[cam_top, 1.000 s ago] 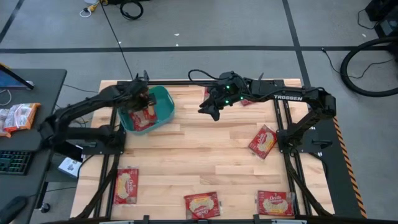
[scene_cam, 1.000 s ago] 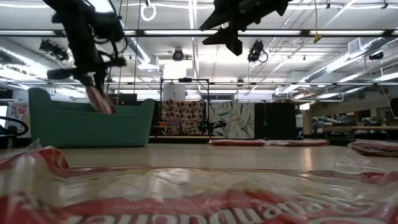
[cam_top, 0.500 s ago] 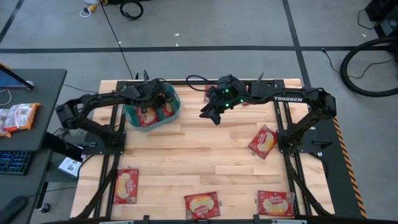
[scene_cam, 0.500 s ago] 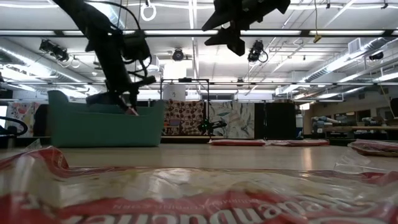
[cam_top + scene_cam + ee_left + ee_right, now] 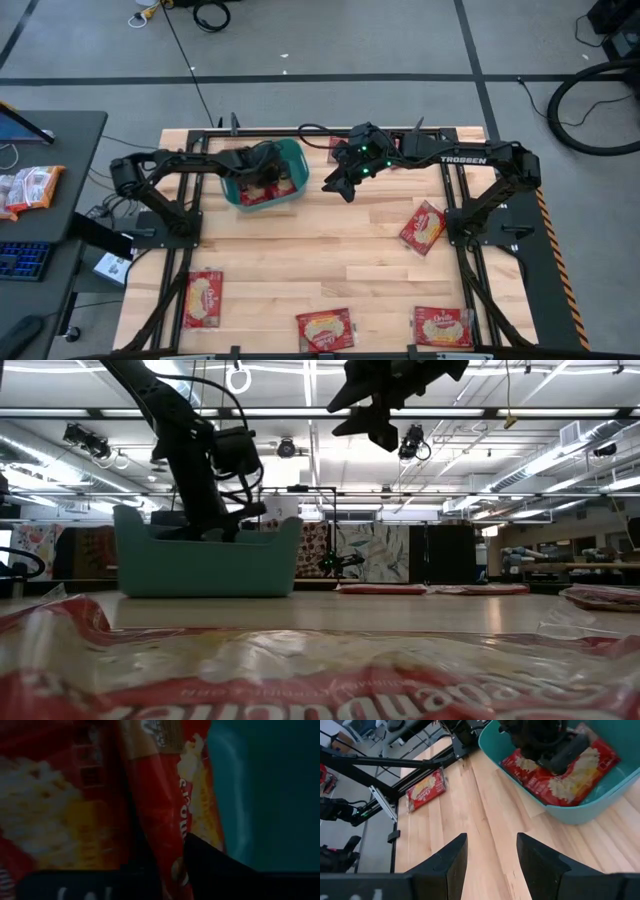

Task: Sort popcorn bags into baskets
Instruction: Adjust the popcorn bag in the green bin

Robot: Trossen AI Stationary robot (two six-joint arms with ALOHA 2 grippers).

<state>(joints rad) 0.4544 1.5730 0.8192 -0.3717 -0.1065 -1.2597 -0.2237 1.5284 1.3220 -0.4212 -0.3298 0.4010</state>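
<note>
Here, the left gripper [image 5: 262,178] sits down inside the teal basket [image 5: 292,157], which stands near the table's [image 5: 330,250] back edge, left of centre. Red popcorn bags [image 5: 560,777] lie in the basket beneath the gripper; whether its fingers clamp one or have let go cannot be told, since the wrist itself blocks the view from above. The right gripper [image 5: 337,180] hangs above the bare wood just right of the basket, fingers [image 5: 445,862] spread, holding nothing. Loose bags lie well apart: one at front left [image 5: 204,298], one at front centre [image 5: 325,329], one at front right [image 5: 442,327], one by the right arm's base [image 5: 423,227].
</note>
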